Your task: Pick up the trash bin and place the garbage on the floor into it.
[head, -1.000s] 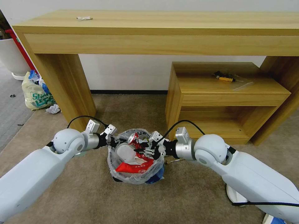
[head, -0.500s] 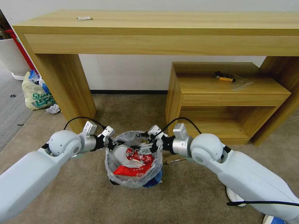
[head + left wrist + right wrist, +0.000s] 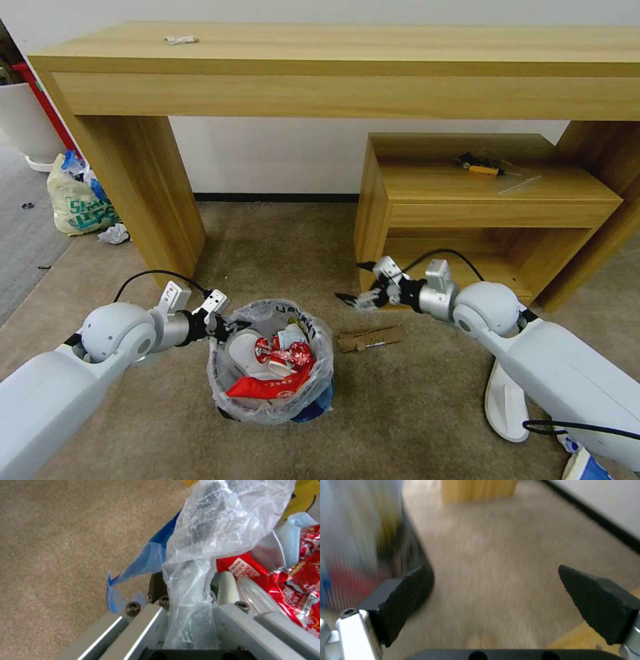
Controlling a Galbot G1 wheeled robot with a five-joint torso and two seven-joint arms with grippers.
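The trash bin (image 3: 270, 393), lined with a clear bag, is held just above the floor (image 3: 413, 413), a beige carpet, and holds red wrappers (image 3: 267, 387) and white litter. My left gripper (image 3: 228, 326) is shut on the bin's left rim; in the left wrist view its fingers (image 3: 230, 590) pinch the bag and rim (image 3: 200, 535). My right gripper (image 3: 353, 291) hangs open and empty to the right of the bin, above a cardboard scrap (image 3: 370, 338). The right wrist view shows my right gripper (image 3: 496, 590) with its pads (image 3: 403, 597) wide apart over the carpet. A white slipper (image 3: 505, 400) lies under my right arm.
A large wooden desk (image 3: 333, 73) spans the back, with a low wooden shelf unit (image 3: 480, 200) at the right close to my right gripper. A bulging yellowish bag (image 3: 77, 200) and a crumpled tissue (image 3: 113, 233) lie left of the desk leg. Open carpet lies ahead of the bin.
My right gripper has come out of the bin and swung right toward the shelf, open. The left gripper has drawn the bin slightly left and nearer me, uncovering the cardboard scrap.
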